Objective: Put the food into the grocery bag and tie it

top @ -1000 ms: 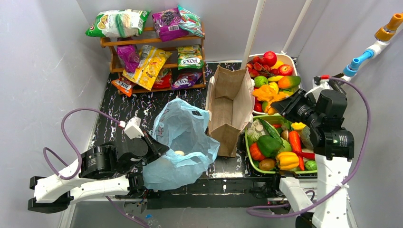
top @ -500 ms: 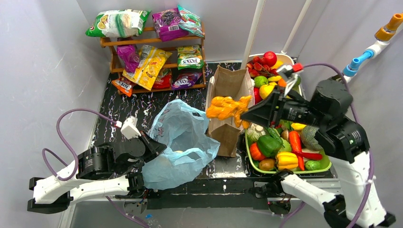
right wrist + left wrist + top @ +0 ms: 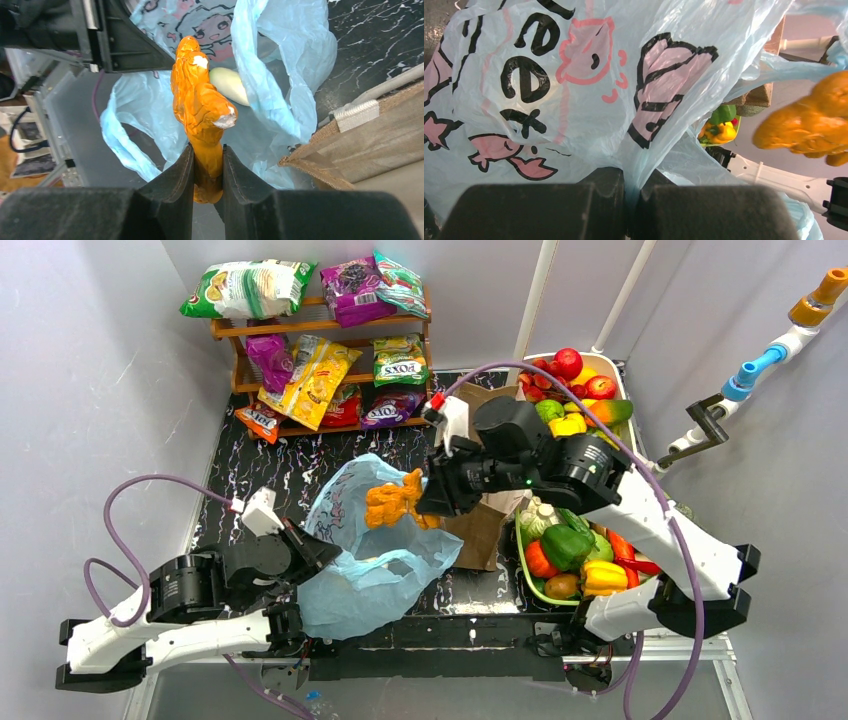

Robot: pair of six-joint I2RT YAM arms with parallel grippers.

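Note:
The light-blue grocery bag (image 3: 375, 540) lies open at the table's front left, its printed side filling the left wrist view (image 3: 574, 80). My left gripper (image 3: 322, 552) is shut on the grocery bag's rim (image 3: 639, 170), holding the mouth up. My right gripper (image 3: 420, 502) is shut on a knobbly orange food piece (image 3: 392, 502), which hangs over the bag's opening (image 3: 202, 107). A pale oval food piece (image 3: 229, 85) lies inside the bag. More food (image 3: 570, 545) fills the green tray (image 3: 530, 585) on the right.
A brown paper bag (image 3: 485, 455) stands upright just right of the blue bag, under the right arm. A white bowl (image 3: 612, 368) of fruit sits behind the tray. A wooden snack shelf (image 3: 320, 350) stands at the back left.
The right arm has swung left from the white bowl, across the paper bag, carrying the orange food piece over the grocery bag. The left gripper has kept its hold on the bag's rim.

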